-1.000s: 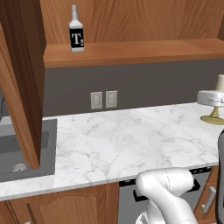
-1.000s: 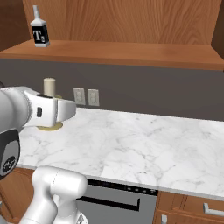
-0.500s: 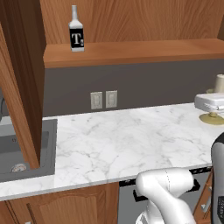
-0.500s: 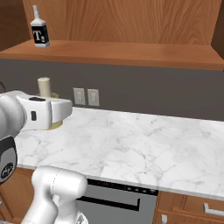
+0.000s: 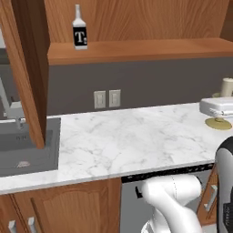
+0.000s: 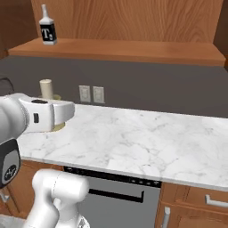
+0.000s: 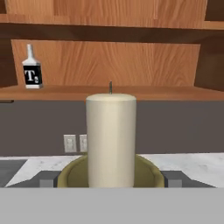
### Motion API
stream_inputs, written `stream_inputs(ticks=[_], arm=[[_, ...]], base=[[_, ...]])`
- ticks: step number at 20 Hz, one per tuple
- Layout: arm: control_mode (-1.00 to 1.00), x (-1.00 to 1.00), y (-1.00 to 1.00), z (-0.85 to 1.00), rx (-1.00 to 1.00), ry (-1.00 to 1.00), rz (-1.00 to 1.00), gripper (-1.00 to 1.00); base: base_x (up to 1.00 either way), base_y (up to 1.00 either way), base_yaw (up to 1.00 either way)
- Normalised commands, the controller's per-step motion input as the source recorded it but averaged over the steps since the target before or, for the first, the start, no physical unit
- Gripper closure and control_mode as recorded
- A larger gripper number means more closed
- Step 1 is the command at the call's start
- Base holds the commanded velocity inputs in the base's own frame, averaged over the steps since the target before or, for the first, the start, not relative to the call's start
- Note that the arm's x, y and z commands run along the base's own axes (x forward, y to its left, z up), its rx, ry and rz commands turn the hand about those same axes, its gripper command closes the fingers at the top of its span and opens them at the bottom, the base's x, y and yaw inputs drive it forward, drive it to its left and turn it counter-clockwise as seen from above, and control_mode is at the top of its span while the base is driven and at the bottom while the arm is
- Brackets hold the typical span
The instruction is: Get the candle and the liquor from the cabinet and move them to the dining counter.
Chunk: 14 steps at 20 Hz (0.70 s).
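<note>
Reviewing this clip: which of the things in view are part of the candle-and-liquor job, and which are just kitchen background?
Part of the job:
- candle, on the marble worktop, between the closed gripper fingers
- liquor, upright on the cabinet shelf

Just background:
- sink
- wall outlets
- marble worktop
- dishwasher

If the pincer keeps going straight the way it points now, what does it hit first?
The wall behind the worktop. In the hand view the candle stands dead centre, held in the closed pincer, its olive-gold base between the fingertips. Depth is unclear; the cabinet lies well behind.
</note>
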Motion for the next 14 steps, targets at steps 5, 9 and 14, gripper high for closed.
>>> stream_inputs(ticks=[5, 9, 14], arm=[[1.00, 0.00, 0.00, 0.00, 0.00, 0.00, 0.00, 1.00], [1.00, 0.00, 0.00, 0.00, 0.00, 0.00, 0.00, 1.00], [1.00, 0.00, 0.00, 0.00, 0.00, 0.00, 0.00, 1.00]], base=[[-1.00, 0.06, 0.37], [-0.57, 0.19, 0.89], [-0.17, 0.08, 1.00]])
